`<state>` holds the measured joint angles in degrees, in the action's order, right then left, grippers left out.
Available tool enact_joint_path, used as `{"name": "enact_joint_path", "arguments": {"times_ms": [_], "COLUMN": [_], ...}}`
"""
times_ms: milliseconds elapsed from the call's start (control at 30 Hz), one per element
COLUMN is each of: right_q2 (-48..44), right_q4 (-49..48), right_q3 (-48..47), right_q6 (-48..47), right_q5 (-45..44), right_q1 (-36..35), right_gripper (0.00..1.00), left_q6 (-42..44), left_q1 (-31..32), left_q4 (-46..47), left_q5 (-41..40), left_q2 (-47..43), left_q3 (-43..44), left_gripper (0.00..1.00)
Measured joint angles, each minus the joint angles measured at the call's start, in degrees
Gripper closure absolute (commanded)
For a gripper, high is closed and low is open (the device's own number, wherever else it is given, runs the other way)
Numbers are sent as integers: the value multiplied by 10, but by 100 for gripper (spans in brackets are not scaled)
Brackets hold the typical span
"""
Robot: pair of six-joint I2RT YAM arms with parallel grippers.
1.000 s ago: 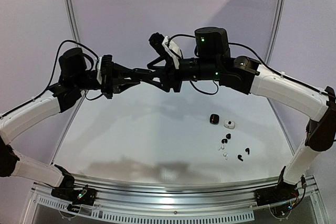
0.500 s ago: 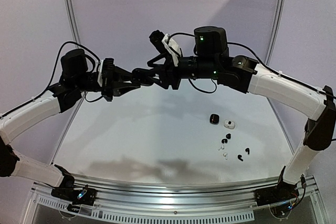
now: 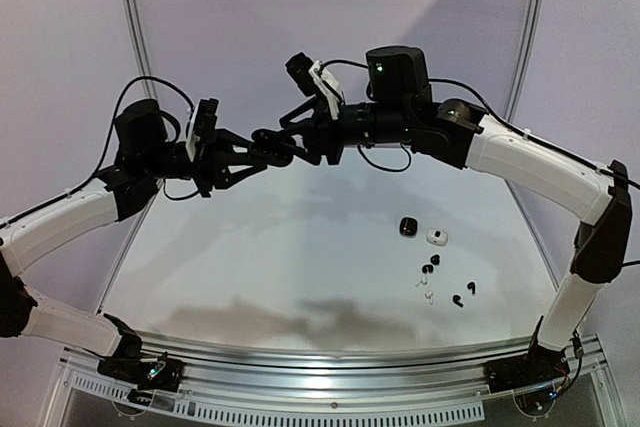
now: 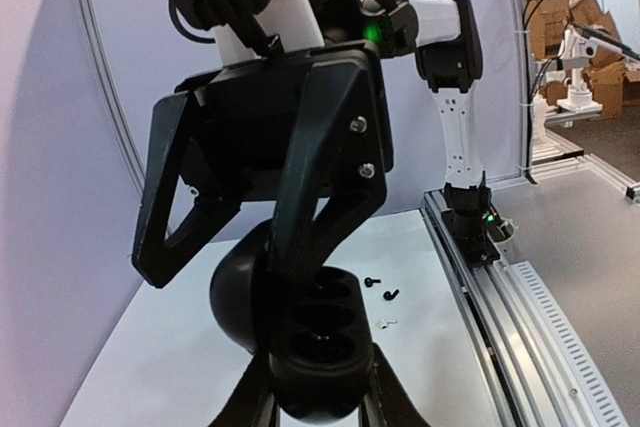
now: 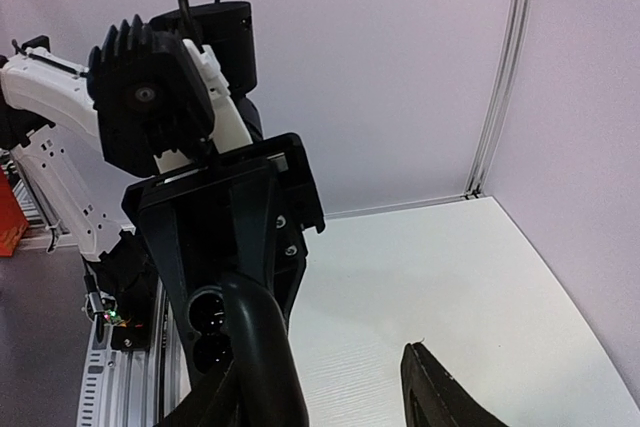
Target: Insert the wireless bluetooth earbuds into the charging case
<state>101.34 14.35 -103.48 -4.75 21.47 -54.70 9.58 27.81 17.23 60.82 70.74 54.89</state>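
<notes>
High above the table, my left gripper (image 3: pixel 262 150) is shut on an open black charging case (image 4: pixel 325 347), whose two round wells look empty. Its domed lid (image 4: pixel 238 297) stands up behind them. My right gripper (image 3: pixel 292 140) meets it head-on with jaws apart. One right finger (image 4: pixel 300 197) reaches down between lid and wells; the other (image 4: pixel 160 217) hangs free beside the lid. In the right wrist view the case's wells (image 5: pixel 207 315) sit by my right gripper (image 5: pixel 325 397). Several tiny earbuds lie on the table, black ones (image 3: pixel 429 269) and white ones (image 3: pixel 424 289).
A shut black case (image 3: pixel 407 227) and a white case (image 3: pixel 436 237) sit on the white table at the right, just behind the earbuds. A rail (image 3: pixel 330 362) runs along the near edge. Both arms span the middle, well above the surface.
Both grippers, still meeting at the case, have barely moved. The right wrist has turned a little. The earbuds and cases on the table have not moved.
</notes>
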Motion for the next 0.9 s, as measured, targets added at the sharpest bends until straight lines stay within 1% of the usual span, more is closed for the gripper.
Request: {"name": "enact_joint_path", "arguments": {"times_ms": [200, 367, 700, 900], "right_q2": [2, 7, 12, 13], "right_q4": [-4, -7, -9, -34], "right_q3": [-1, -1, -7, -12], "right_q6": [14, 24, 36, 61], "right_q5": [41, 64, 78, 77], "right_q1": [7, 8, 8, 11], "right_gripper": [42, 40, 31, 28], "left_q6": [-64, -93, -103, -103], "left_q1": [0, 0, 0, 0], "left_q4": [34, 45, 48, 51], "left_q5": [2, 3, 3, 0], "left_q2": [0, 1, 1, 1], "left_q3": [-11, -16, -24, -31], "left_gripper": [100, 100, 100, 100]}}
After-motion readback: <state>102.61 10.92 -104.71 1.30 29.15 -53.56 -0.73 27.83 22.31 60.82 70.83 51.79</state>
